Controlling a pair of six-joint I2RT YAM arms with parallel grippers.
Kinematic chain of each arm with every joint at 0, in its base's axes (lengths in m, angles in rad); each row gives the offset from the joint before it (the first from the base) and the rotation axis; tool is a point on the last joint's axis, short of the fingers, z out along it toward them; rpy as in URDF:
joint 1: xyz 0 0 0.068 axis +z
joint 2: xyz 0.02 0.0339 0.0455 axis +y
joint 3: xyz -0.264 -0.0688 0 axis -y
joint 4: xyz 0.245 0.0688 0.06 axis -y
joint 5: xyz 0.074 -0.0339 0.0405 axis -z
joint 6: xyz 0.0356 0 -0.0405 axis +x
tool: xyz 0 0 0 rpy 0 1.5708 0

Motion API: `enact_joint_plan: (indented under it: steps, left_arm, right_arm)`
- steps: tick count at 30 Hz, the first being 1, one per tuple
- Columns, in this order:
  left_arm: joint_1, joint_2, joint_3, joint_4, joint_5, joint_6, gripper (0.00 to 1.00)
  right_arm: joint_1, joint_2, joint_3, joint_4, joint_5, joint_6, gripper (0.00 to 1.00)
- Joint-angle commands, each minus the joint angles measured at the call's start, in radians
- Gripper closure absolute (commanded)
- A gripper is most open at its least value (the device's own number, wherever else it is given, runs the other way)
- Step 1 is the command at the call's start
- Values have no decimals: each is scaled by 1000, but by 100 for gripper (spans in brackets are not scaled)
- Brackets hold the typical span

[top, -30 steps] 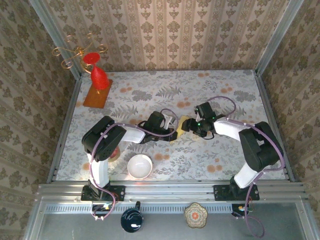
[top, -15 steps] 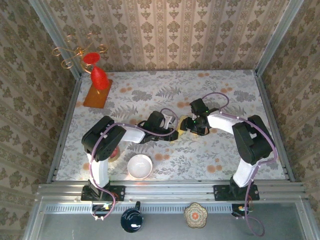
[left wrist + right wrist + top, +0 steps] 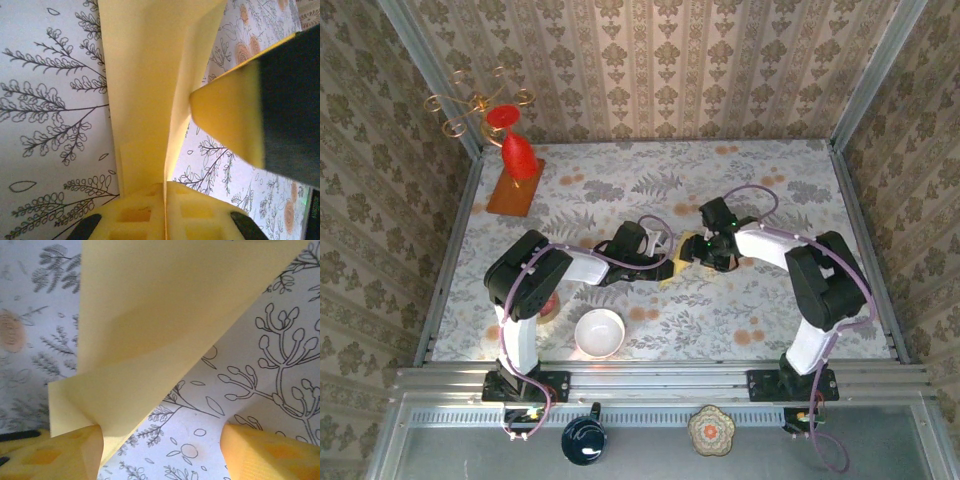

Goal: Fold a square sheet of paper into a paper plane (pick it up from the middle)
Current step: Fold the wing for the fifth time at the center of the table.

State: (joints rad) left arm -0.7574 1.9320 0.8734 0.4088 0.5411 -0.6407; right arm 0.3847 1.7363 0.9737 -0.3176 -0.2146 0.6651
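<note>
Pale yellow sheet of thin paper (image 3: 150, 75), partly folded, stood raised off the floral tablecloth (image 3: 50, 100), just beyond the round white bowl (image 3: 599, 332). The left gripper (image 3: 165, 200) was clamped on its crease, apparently to steady it. The right gripper (image 3: 160, 450) gaped wide, holding nothing, a loose flap against one pad, seemingly poised for the next fold.

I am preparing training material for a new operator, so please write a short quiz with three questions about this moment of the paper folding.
1. True or false: the round white bowl stands between the left gripper and the right gripper.
2. Choose one: the thin pale yellow paper sheet is (A) lying flat and unfolded, (B) creased and held by a gripper, (C) inside the bowl.
3. Short answer: which gripper has its pads shut on the sheet?

Key: 1 false, the bowl stands near the left arm's base. 2 B. 3 the left gripper; the right gripper is open.
</note>
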Motion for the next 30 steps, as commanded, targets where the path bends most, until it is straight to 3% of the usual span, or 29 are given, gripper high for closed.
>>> enact_joint_plan:
  steps: [1, 6, 17, 30]
  left_arm:
    - [8, 55, -14, -85, -16, -32, 90]
    - [16, 58, -16, -83, -15, -55, 90]
    - [17, 120, 11, -48, 21, -128, 92]
    - [16, 137, 19, -54, 17, -143, 92]
  right_arm:
    - [-50, -66, -91, 141, -114, 15, 33]
    - [-105, -212, -195, 225, -202, -3, 33]
    - [-113, -402, -304, 315, -252, 21, 34]
    - [-113, -351, -324, 421, -308, 74, 40]
